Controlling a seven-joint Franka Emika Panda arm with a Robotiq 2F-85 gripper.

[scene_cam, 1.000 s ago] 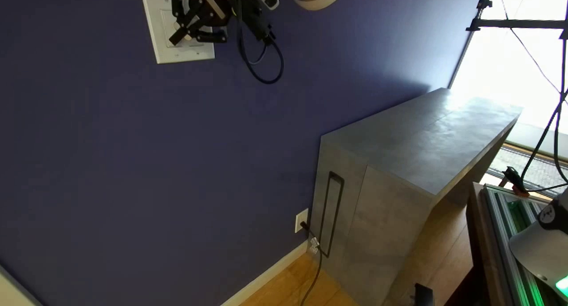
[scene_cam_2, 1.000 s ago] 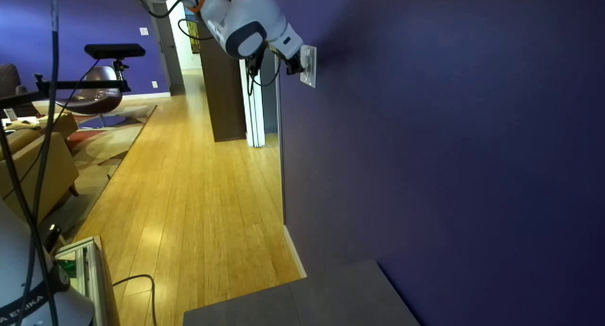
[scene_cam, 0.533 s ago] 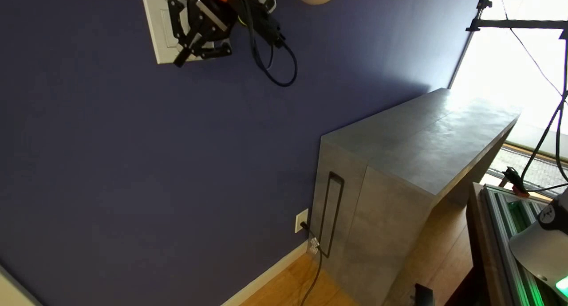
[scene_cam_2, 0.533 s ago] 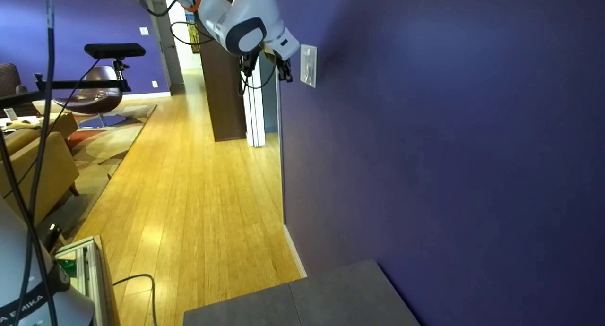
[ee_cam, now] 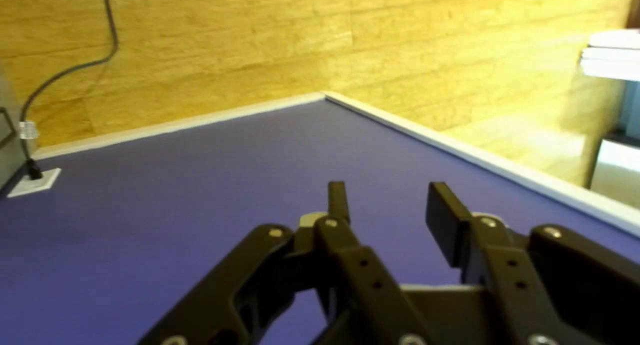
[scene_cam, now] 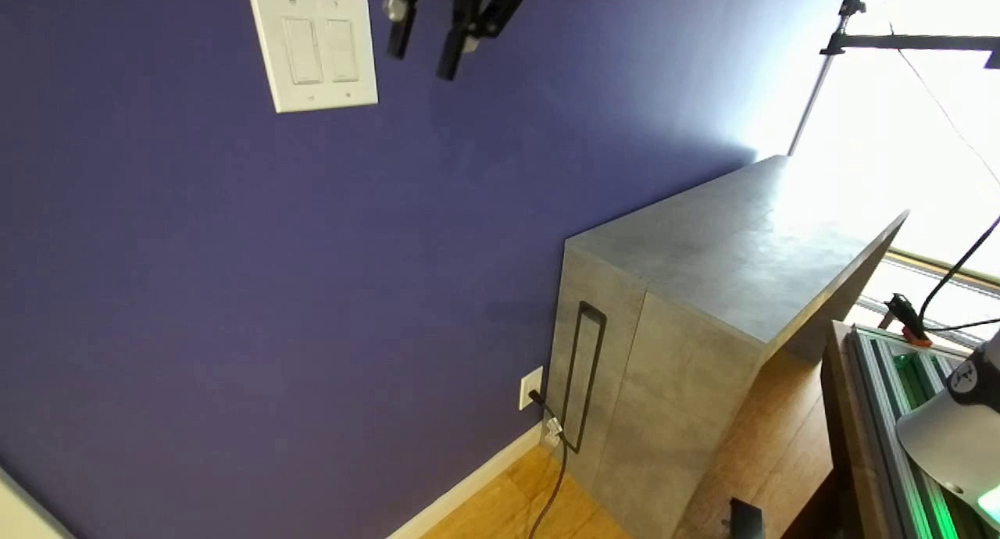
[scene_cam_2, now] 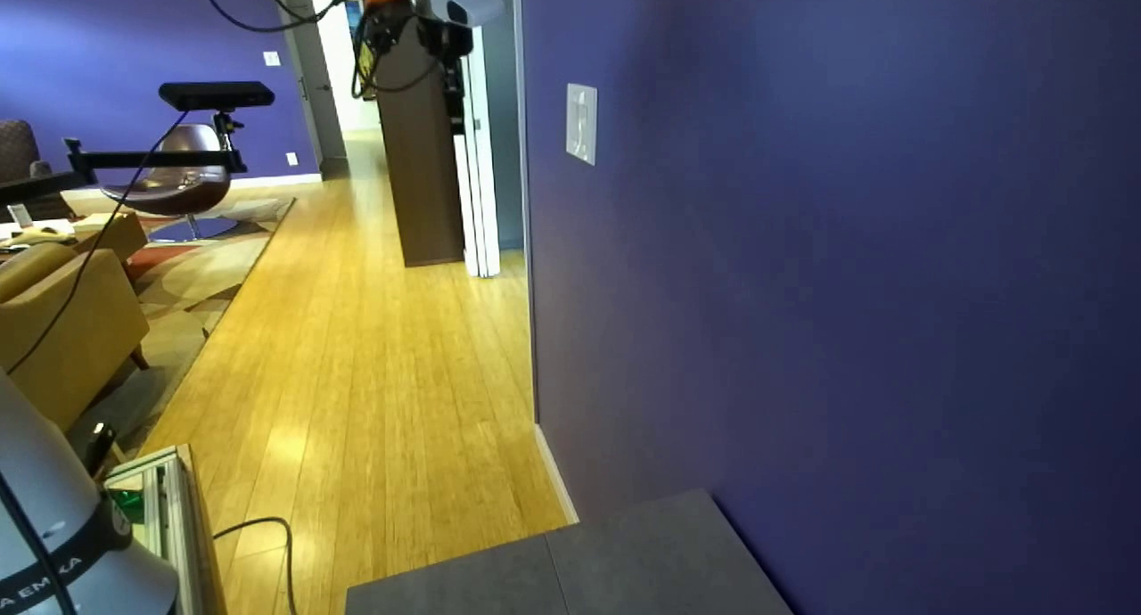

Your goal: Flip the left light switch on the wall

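Nearest in the wrist view is the gripper [ee_cam: 387, 205], aimed down, its jaws parted with nothing held. Apart from it, leftward in an exterior view, a white plate [scene_cam: 328, 98] carries the right-hand switch [scene_cam: 342, 51] and, just past that, the left light switch [scene_cam: 302, 51], long axis upright. The coming move probably means backing farther away from the switch plate; whether the left light switch is flipped cannot be told. Farther off stands the grey cabinet [scene_cam: 672, 383].
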